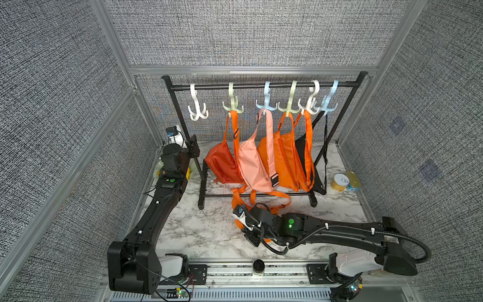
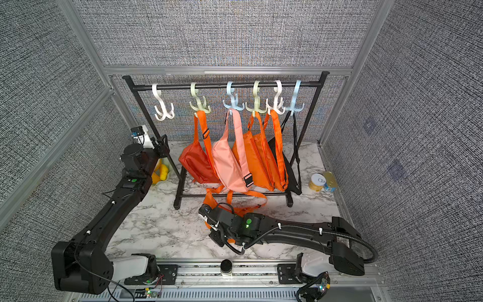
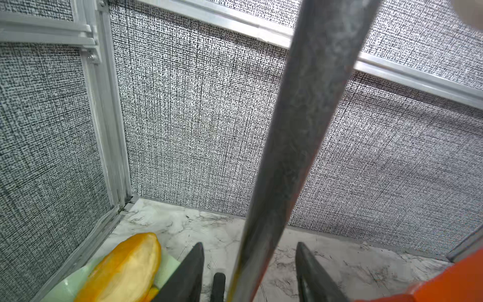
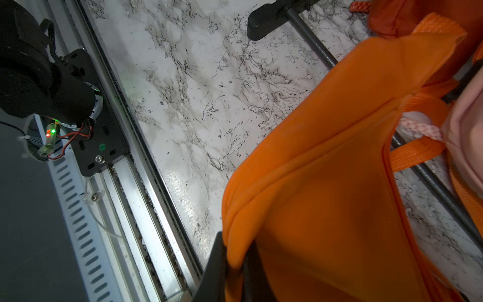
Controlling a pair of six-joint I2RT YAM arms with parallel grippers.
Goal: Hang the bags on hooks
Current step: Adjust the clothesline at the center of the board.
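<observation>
Right gripper [image 4: 235,258] pinched on folded edge of orange bag [image 4: 326,196] beside open marble tabletop [image 4: 196,91]; left gripper [image 3: 249,245] parted astride rack post [image 3: 308,117].

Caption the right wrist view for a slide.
Right end effector pinches a fold of the orange bag over the marble table, near the rack foot.

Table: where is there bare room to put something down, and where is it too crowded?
The table is bare between the left arm, the rack foot and the loose orange bag. A smaller bare patch lies between the cans and the right arm. Under the hanging bags it is crowded.
</observation>
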